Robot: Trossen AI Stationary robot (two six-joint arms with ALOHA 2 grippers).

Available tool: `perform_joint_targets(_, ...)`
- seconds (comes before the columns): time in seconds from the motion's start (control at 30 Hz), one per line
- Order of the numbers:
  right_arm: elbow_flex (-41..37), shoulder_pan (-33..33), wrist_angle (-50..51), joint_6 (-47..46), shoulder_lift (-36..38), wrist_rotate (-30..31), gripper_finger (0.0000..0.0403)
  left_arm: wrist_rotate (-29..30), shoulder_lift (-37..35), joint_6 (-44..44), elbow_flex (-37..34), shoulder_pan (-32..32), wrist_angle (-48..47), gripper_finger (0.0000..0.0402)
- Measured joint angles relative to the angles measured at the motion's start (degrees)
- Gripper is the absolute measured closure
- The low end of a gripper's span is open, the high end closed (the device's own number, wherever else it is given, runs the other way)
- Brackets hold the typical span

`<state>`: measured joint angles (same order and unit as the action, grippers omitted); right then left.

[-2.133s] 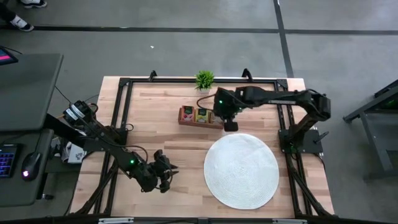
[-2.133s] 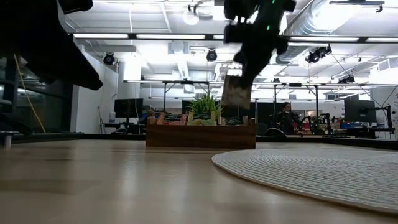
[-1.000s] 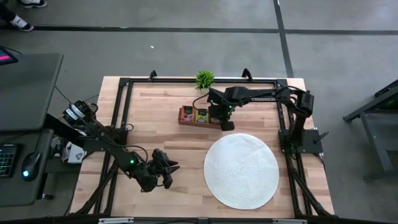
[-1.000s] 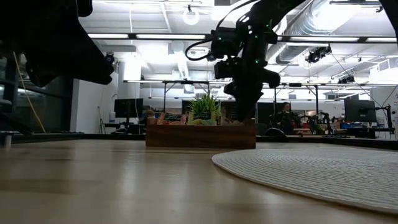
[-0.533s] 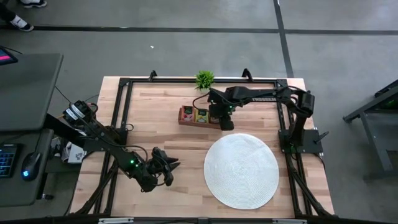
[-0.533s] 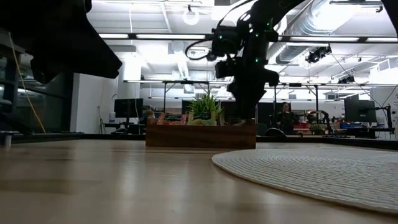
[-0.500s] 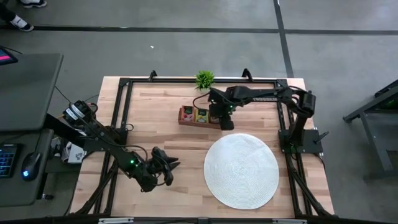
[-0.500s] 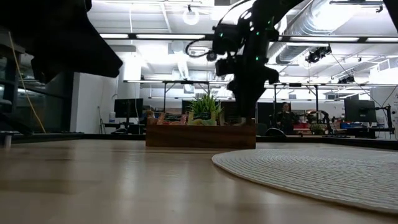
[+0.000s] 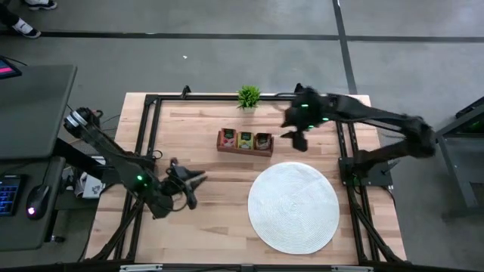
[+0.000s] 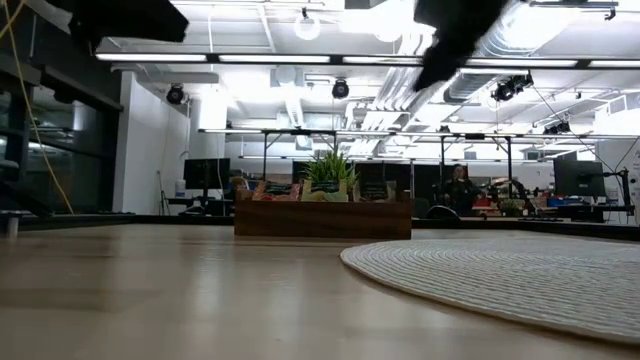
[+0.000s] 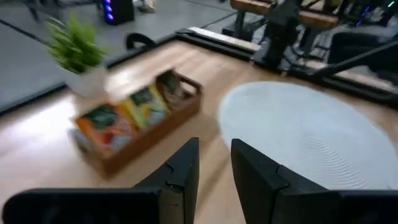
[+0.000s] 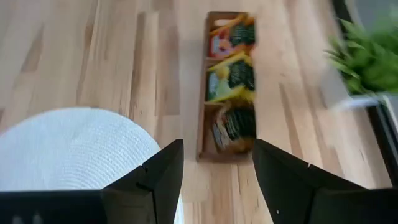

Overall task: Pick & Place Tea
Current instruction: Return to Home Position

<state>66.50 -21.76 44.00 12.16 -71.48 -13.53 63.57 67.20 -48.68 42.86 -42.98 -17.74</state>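
Three sections of the wooden organizer [image 9: 243, 151] hold the tea packets [image 9: 246, 139], row running left-right, far-centre desk [image 9: 189, 128]. Right jaws wide, empty, just right, nearer; left jaws narrow, empty, near-left, well apart.

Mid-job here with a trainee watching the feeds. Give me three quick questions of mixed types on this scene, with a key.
1. True or false: the left pincer or the right pincer grips a tea packet.
2. Which tea fills the middle section of the wooden organizer? A pink-red, B yellow, C brown.
3. Fill in: beyond the organizer, by the far edge of the table, stands a small ____.
Key: 1 false, both are open and empty. 2 B, the yellow tea. 3 potted plant.
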Motion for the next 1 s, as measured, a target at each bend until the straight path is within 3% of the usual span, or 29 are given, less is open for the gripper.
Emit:
perform_joint_targets(0.2, -15.95, -2.08, -8.15, -8.94, 20.36, -0.06, 0.0214, 7.08, -10.60, -1.32, -1.20, -0.96, -12.02, 0.0309)
perform_joint_targets(0.3, -22.24, -2.14, -13.15, -15.25, 28.65, -0.33, 0.0214, 5.84, -15.76, -0.31, -4.12, 0.63, -11.39, 0.0309)
perform_joint_targets(0.4, -28.00, -2.14, -20.05, -22.24, 35.34, -0.97, 0.0214, 2.54, -18.24, 5.35, -8.38, 4.58, -2.16, 0.0309)
perform_joint_targets(0.5, -33.45, -2.13, -28.08, -28.29, 39.82, -1.41, 0.0214, -6.51, -20.44, 15.71, -15.16, 10.93, 12.63, 0.0309)
perform_joint_targets(0.63, -38.87, -2.23, -38.72, -34.83, 41.17, -0.20, 0.0214, -24.76, -22.21, 32.07, -25.08, 24.00, 39.43, 0.0309)
perform_joint_targets(0.7, -40.06, -2.22, -41.88, -35.51, 40.73, 0.99, 0.0214, -34.35, -22.12, 37.48, -28.84, 31.38, 46.74, 0.0309)
perform_joint_targets(0.87, -40.83, -2.23, -45.28, -37.95, 40.09, 6.41, 0.0214, -53.39, -26.28, 39.14, -34.43, 45.70, 48.76, 0.0309)
perform_joint_targets(1.0, -40.83, -2.22, -45.07, -42.72, 40.41, 10.83, 0.0214, -64.22, -31.13, 39.34, -39.43, 54.17, 49.80, 0.0309)
